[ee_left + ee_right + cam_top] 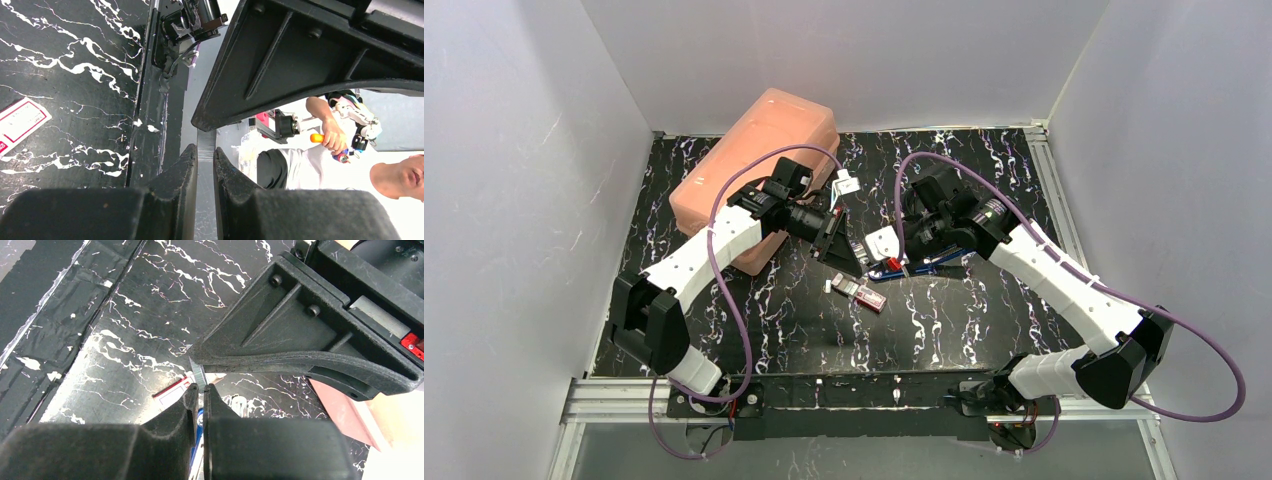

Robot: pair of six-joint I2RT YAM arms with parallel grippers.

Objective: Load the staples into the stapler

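Observation:
The staples box (861, 293), pink-red with a pale label, lies on the black marbled mat between the arms; it also shows in the left wrist view (20, 122) and in the right wrist view (172, 389). A grey strip of staples (199, 375) stands between the two grippers, which meet tip to tip. My left gripper (205, 150) is shut on the strip (206, 145). My right gripper (199, 386) is closing at its other end. The blue and red stapler (919, 265) lies under my right gripper (894, 262), mostly hidden; a blue part (200, 420) shows below the fingers. My left gripper (849, 262) hovers just left of it.
A large salmon-pink plastic case (759, 170) stands at the back left, behind the left arm; its corner shows in the right wrist view (345, 415). White walls close the mat on three sides. An aluminium rail (824, 400) runs along the near edge.

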